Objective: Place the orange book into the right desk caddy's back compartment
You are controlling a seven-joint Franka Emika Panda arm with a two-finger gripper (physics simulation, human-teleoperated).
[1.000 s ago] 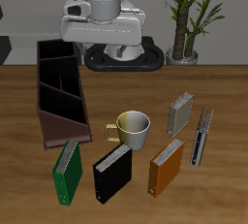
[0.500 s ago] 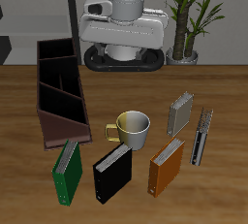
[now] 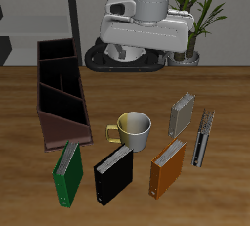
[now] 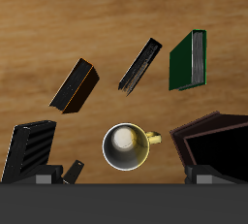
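Observation:
The orange book (image 3: 167,167) stands on the table near the front edge, beside the black book (image 3: 113,174); it also shows in the wrist view (image 4: 75,84). The right desk caddy (image 3: 64,132), a long maroon-brown box with partitions, lies along the table's side; one end of it shows in the wrist view (image 4: 218,141). My gripper (image 4: 126,175) is open and empty, its fingers (image 4: 44,176) set wide apart. It hangs high above the table's back, over the mug, far from both the book and the caddy.
A yellow-and-white mug (image 3: 132,129) stands mid-table. A green book (image 3: 67,174) stands by the caddy's front end. A grey striped book (image 3: 183,113) and a thin dark book (image 3: 204,137) stand behind the orange one. A potted plant (image 3: 190,15) is at the back.
The arm's hand has swung sideways across the back of the table, away from the caddy and toward the potted plant. Nothing on the table has moved.

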